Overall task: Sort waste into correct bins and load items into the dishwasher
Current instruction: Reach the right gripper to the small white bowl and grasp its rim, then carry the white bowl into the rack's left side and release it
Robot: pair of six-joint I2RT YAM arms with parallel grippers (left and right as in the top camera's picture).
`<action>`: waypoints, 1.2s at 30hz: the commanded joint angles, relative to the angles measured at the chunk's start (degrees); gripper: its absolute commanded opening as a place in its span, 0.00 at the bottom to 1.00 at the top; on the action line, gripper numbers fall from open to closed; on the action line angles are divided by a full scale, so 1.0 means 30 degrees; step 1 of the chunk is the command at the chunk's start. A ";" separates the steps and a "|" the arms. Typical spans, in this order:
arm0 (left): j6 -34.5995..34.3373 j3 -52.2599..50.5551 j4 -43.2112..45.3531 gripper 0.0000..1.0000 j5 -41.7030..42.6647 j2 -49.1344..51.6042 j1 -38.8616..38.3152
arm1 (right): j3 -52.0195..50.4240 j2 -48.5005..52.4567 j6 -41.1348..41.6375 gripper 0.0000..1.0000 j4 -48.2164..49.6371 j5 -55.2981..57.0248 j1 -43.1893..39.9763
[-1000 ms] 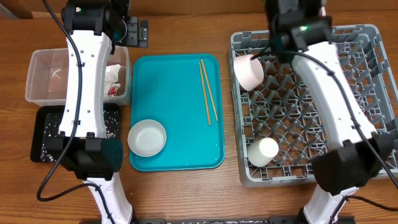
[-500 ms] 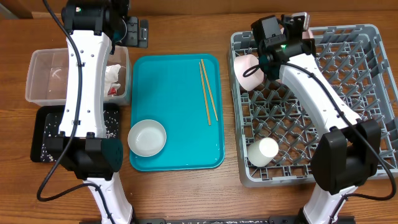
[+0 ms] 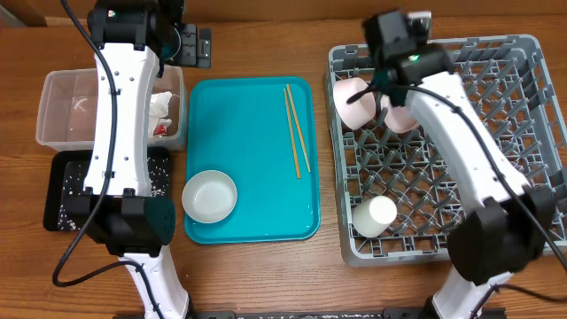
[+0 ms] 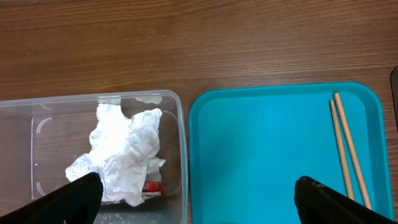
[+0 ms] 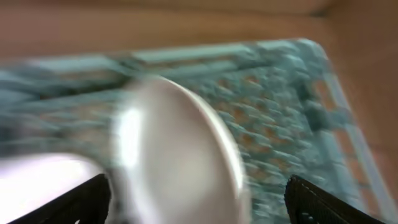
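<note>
1. Right gripper (image 5: 196, 193) spread wide over the rack (image 3: 532, 44), gripping nothing; left gripper (image 4: 199, 183) wide open, empty.
2. Chopsticks (image 3: 297, 131) on the teal tray (image 3: 248, 115), left of the right gripper, lying front-to-back; right arm looks nearer.

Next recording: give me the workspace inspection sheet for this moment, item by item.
Surface: wooden table.
Job's things: napkin and red wrapper in the clear tub; rice grains in the black tray; bowl and chopsticks on the teal tray; bowl on edge, second pink dish and cup in the grey rack.
Clutter: nothing seen.
Pincers: left pincer open, above the tub and teal tray; right pincer open, above the rack's dishes, view blurred.
Cables: black cables run along both arms.
Surroundings: nothing seen.
</note>
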 commanded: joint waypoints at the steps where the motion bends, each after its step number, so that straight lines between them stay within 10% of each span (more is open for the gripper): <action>1: 0.0240 0.0393 0.0029 1.00 -0.0175 -0.0277 -0.0036 | 0.1719 -0.2295 0.0160 0.90 0.0211 -0.8633 0.0131; 7: 0.0240 0.0393 0.0029 1.00 -0.0175 -0.0277 -0.0036 | 0.0780 -0.1523 0.0874 0.77 0.1581 -1.7690 0.1537; 23: 0.0240 0.0393 0.0029 1.00 -0.0175 -0.0277 -0.0036 | -0.3308 0.4830 0.2149 0.65 0.6062 -1.6160 0.9377; 36: 0.0240 0.0393 0.0029 1.00 -0.0175 -0.0277 -0.0036 | -0.3359 0.6288 0.1523 0.31 0.5909 -1.4112 1.0207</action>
